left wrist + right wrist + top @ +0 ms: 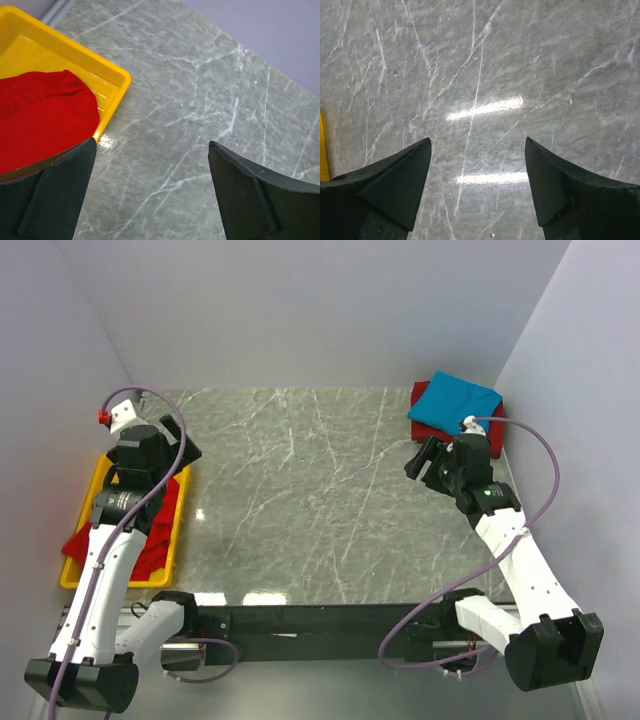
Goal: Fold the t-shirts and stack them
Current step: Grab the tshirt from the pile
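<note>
Glossy veined marble table (300, 500) gleams beneath left hand (151, 145) and right hand (477, 142), both spread empty.

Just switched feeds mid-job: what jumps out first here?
A red shirt lies heaped in the yellow tray at the left edge of the table. At the far right corner a blue shirt lies folded on a second red shirt. The left end effector and right end effector are open, empty.
</note>
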`<move>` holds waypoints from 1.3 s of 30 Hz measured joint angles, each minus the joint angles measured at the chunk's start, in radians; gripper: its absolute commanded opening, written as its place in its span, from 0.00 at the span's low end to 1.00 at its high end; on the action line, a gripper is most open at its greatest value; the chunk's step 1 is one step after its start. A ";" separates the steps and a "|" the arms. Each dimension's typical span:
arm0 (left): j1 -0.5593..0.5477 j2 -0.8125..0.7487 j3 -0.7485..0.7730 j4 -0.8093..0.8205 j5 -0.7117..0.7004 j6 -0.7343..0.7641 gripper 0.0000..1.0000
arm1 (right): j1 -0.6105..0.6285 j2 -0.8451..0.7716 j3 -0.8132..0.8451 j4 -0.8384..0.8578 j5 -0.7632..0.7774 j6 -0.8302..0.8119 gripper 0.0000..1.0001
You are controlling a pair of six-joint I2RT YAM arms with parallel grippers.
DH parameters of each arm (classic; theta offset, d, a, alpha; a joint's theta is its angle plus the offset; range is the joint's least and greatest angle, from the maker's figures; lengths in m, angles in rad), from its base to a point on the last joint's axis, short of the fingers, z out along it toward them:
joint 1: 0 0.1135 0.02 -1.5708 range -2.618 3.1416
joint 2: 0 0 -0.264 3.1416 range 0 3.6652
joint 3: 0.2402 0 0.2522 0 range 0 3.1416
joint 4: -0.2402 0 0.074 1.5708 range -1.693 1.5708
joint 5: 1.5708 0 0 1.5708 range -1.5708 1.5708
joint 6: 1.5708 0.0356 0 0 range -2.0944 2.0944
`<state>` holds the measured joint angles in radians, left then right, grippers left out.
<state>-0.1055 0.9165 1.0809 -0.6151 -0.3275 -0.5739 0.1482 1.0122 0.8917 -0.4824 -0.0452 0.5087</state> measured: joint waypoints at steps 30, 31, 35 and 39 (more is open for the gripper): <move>0.270 0.180 -0.224 -0.113 -0.372 -0.236 1.00 | 0.005 -0.090 -0.057 0.032 0.035 0.017 0.95; 0.295 0.183 -0.238 -0.097 -0.350 -0.237 0.99 | 0.005 -0.100 -0.064 0.038 0.035 0.016 0.95; 0.368 0.230 -0.278 -0.053 -0.298 -0.240 1.00 | 0.005 -0.139 -0.085 0.055 0.037 0.005 0.96; 0.417 0.296 -0.333 -0.003 -0.264 -0.240 0.99 | 0.005 -0.158 -0.103 0.077 0.038 -0.002 0.96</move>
<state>0.3115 1.2121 0.7479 -0.6182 -0.5919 -0.8139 0.1532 0.8543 0.7891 -0.4057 -0.0071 0.5068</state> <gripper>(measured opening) 0.995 0.959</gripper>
